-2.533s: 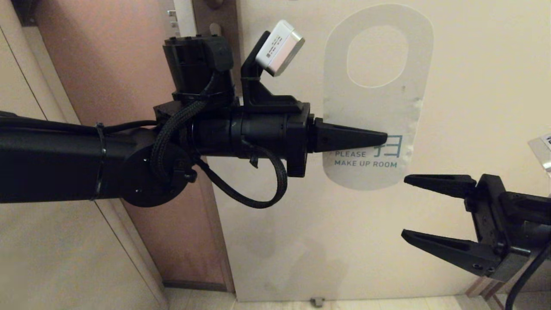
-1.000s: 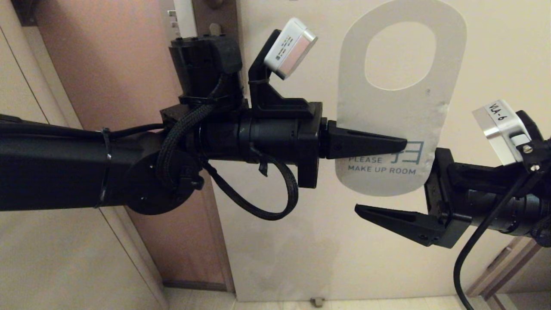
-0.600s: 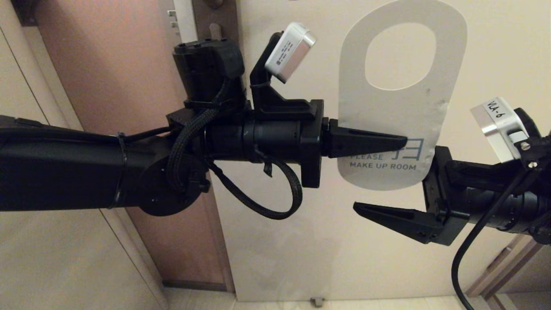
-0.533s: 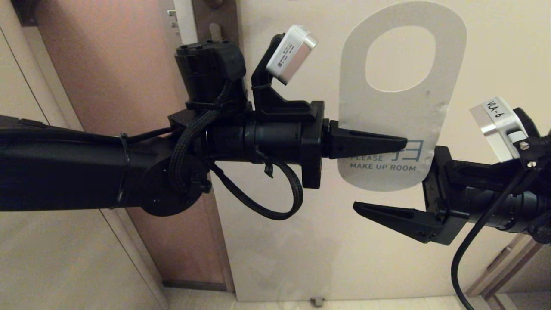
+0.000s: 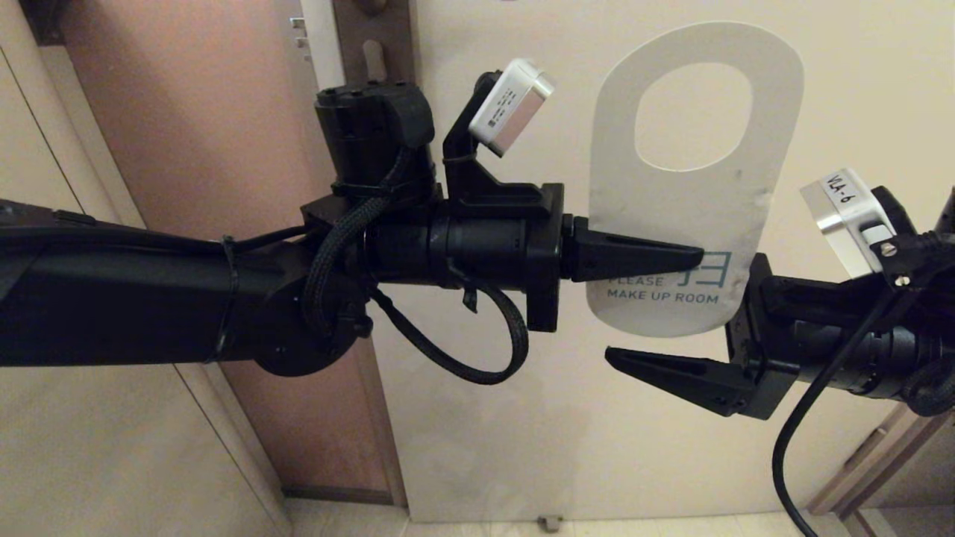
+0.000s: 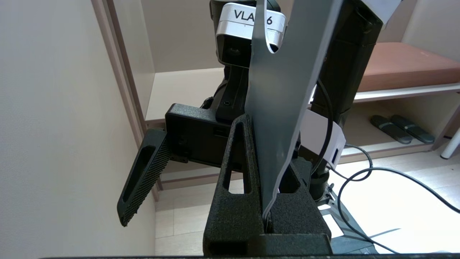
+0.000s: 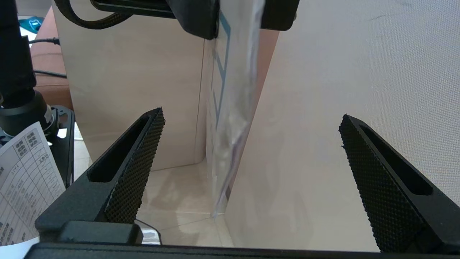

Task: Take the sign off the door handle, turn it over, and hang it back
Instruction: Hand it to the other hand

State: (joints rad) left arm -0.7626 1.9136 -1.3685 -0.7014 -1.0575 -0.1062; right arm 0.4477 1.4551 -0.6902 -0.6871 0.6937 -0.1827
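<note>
One sign (image 5: 690, 216), white "PLEASE MAKE UP ROOM" face out, hangs upright in mid-air in front of the pale door (image 5: 567, 432), off the handle. Left gripper (image 5: 697, 259) comes in from nine o'clock, clamped on the card's lower part. Right gripper (image 5: 668, 328) waits at three o'clock, jaws wide, straddling the bottom edge. Risk, as I read it: the thin card flexes, so the right gripper could close on a corner only and let it slip at handover.

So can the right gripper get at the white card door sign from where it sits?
Probably yes: the right gripper is open with the white card door sign's free edge between its fingers; the left gripper grips the opposite side.
</note>
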